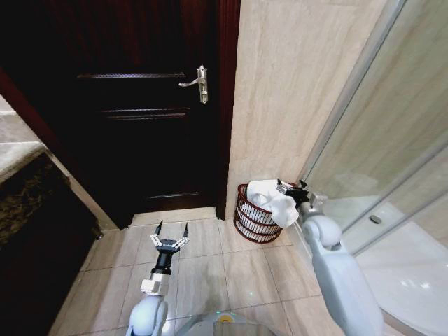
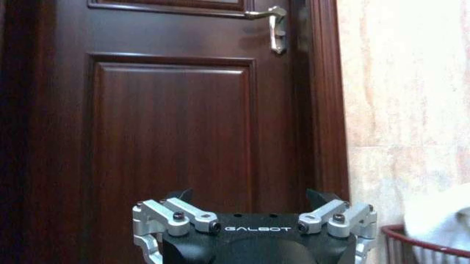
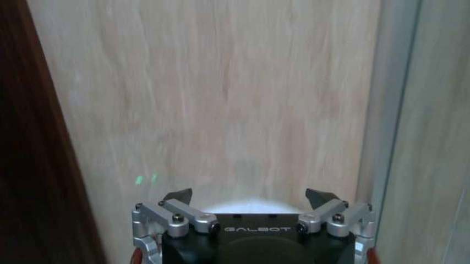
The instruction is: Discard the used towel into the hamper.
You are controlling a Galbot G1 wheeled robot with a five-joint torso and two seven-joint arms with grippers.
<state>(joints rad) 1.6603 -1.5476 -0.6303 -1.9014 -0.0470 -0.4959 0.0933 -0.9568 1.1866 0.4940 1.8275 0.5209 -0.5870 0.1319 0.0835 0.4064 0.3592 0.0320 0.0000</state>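
The hamper (image 1: 250, 222) is a small round reddish-brown wire basket standing on the floor against the beige wall, right of the door. A white towel (image 1: 271, 199) lies in it and hangs over its right rim. My right gripper (image 1: 292, 187) hovers just above that side of the towel, open and holding nothing. In the right wrist view the open gripper (image 3: 250, 195) faces the wall, with a sliver of the towel (image 3: 242, 205) below it. My left gripper (image 1: 171, 233) is open over the floor tiles before the door. The left wrist view catches the hamper rim (image 2: 422, 241) and towel (image 2: 441, 214).
A dark wooden door (image 1: 140, 105) with a metal handle (image 1: 199, 82) is shut, left of the hamper. A glass shower partition (image 1: 392, 161) stands close on the right. A dark stone counter (image 1: 28, 210) lies at the left. Tiled floor (image 1: 210, 266) is open between.
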